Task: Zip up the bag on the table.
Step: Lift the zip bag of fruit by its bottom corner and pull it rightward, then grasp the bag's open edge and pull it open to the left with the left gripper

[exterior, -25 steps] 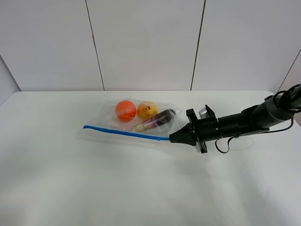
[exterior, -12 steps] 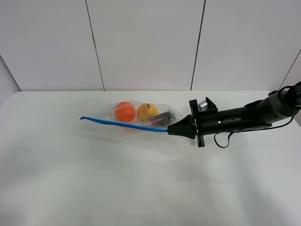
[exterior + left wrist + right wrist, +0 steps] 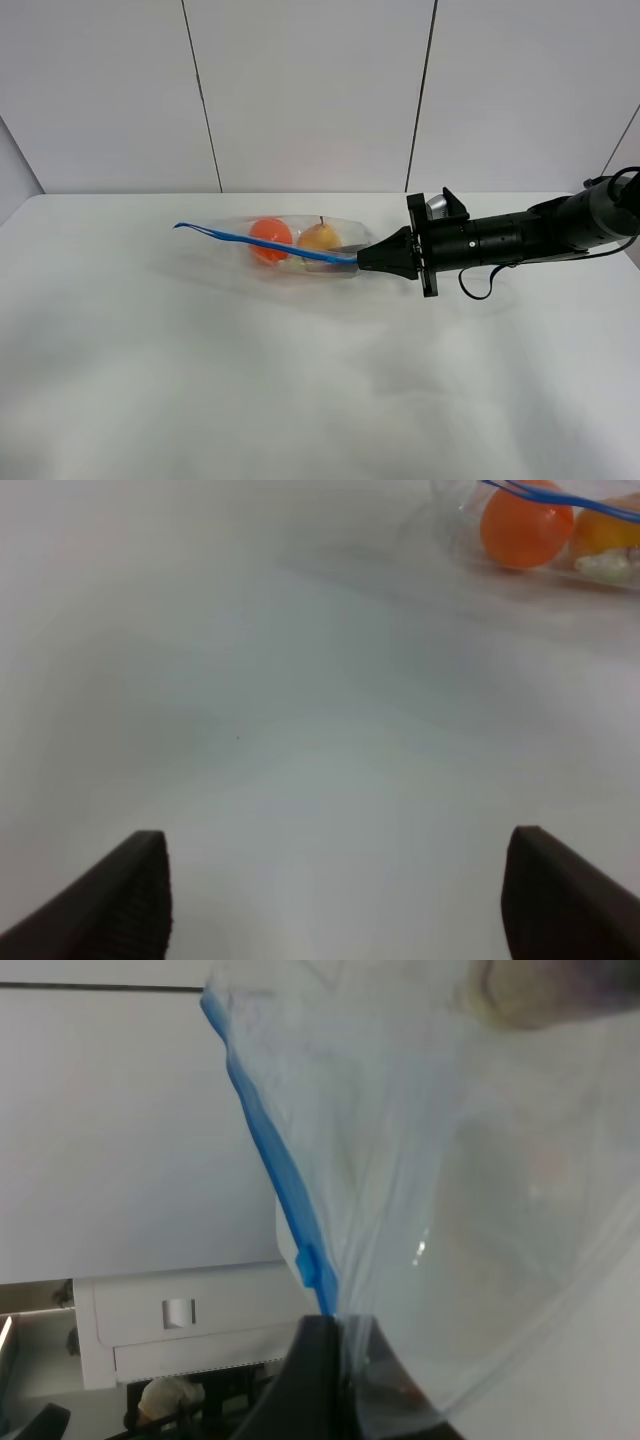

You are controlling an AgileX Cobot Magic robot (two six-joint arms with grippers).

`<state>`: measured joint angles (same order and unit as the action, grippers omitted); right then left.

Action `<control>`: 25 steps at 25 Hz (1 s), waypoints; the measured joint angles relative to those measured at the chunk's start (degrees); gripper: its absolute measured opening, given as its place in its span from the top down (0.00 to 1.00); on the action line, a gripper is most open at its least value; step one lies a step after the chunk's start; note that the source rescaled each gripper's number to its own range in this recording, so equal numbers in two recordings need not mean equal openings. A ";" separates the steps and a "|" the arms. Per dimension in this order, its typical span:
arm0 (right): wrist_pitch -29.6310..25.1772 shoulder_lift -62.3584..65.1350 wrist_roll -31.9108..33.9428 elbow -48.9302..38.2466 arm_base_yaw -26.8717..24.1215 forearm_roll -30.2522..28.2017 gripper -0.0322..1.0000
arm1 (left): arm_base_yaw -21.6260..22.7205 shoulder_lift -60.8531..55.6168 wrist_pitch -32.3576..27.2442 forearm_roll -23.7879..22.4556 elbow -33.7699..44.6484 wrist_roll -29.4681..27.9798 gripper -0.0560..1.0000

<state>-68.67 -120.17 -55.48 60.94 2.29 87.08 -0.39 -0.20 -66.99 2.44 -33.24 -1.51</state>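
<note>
The clear bag (image 3: 300, 246) lies on the white table (image 3: 300, 380), with an orange fruit (image 3: 267, 238) and a yellow fruit (image 3: 320, 238) inside. Its blue zipper strip (image 3: 260, 245) slants from a free left end down to my right gripper (image 3: 362, 263), which is shut on the strip's right end and holds that edge raised. The right wrist view shows the blue strip (image 3: 272, 1165) and a small blue slider (image 3: 311, 1265) just beyond the shut fingers (image 3: 318, 1360). My left gripper (image 3: 338, 838) is open and empty over bare table, far from the bag (image 3: 545, 525).
Grey wall panels (image 3: 310, 90) stand behind the table's far edge. The right arm (image 3: 520, 240) stretches in low over the table from the right. The left arm does not show in the exterior view.
My right gripper has risen and moved back a little with the zipper end. The blue strip lifted off the table and the bag tilted up with it.
</note>
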 joint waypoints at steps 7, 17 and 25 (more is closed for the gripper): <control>0.00 0.00 0.00 0.00 0.00 -0.07 0.97 | 0.00 0.00 0.00 0.00 0.00 0.00 0.06; 0.00 0.00 0.22 0.00 0.00 -0.07 0.97 | 0.00 1.64 1.42 0.00 -1.96 -0.19 0.06; 0.00 0.00 0.22 0.00 0.00 -0.07 0.97 | 0.00 26.67 5.66 0.00 -16.33 1.51 0.06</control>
<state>-68.67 -120.17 -55.25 60.94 2.29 87.01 -0.39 26.47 -61.33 2.44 -49.57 0.00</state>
